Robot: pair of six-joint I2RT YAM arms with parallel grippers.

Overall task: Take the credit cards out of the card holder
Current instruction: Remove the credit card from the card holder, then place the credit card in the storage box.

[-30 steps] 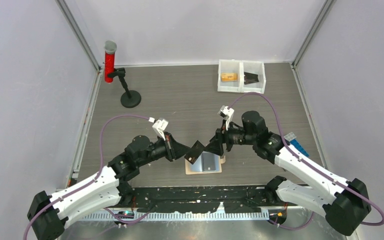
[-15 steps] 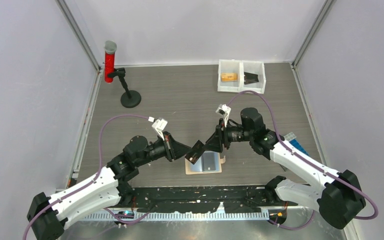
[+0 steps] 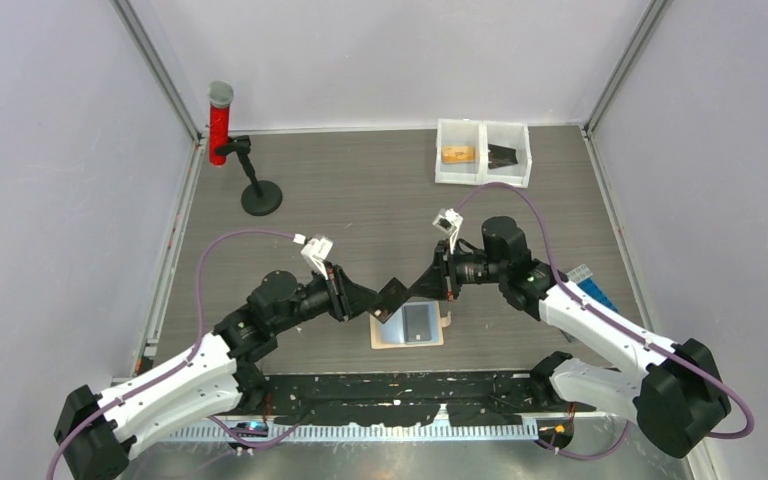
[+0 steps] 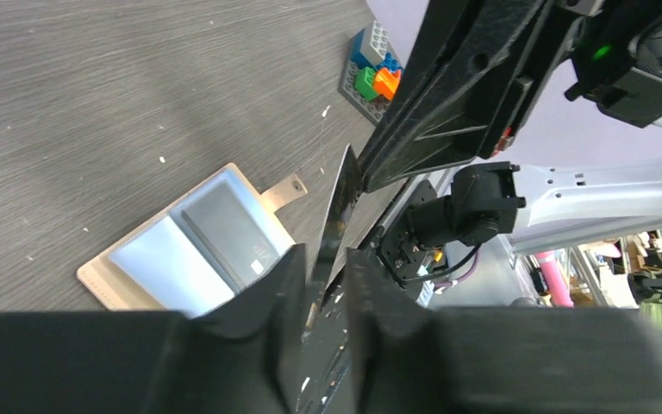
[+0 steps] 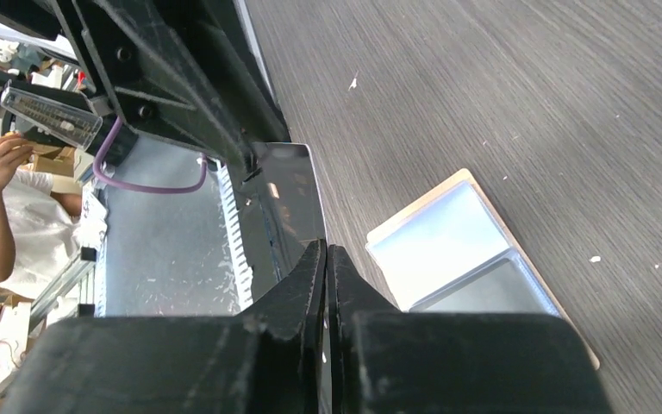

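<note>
The tan card holder [image 3: 439,324] lies open on the table between the arms, snap tab to the right. A dark credit card [image 3: 419,322] rests in its right pocket [image 4: 228,235] [image 5: 493,295]. Above it, another dark credit card [image 3: 392,297] hangs tilted in the air. My right gripper [image 3: 412,289] is shut on that card's right edge [image 5: 289,198], jaws pressed together [image 5: 327,259]. My left gripper [image 3: 372,298] has a visible gap between its jaws [image 4: 323,267]; the card [image 4: 338,216] runs edge-on through that gap.
Two white bins [image 3: 482,175] stand at the back right, one with an orange-tan block [image 3: 457,154], one with a dark item [image 3: 503,154]. A red cylinder [image 3: 219,125] and a black stand [image 3: 260,197] are at the back left. Toy bricks [image 3: 592,290] [image 4: 371,73] lie right.
My right gripper has shut on the raised card. My left gripper's jaws have parted slightly around the same card.
</note>
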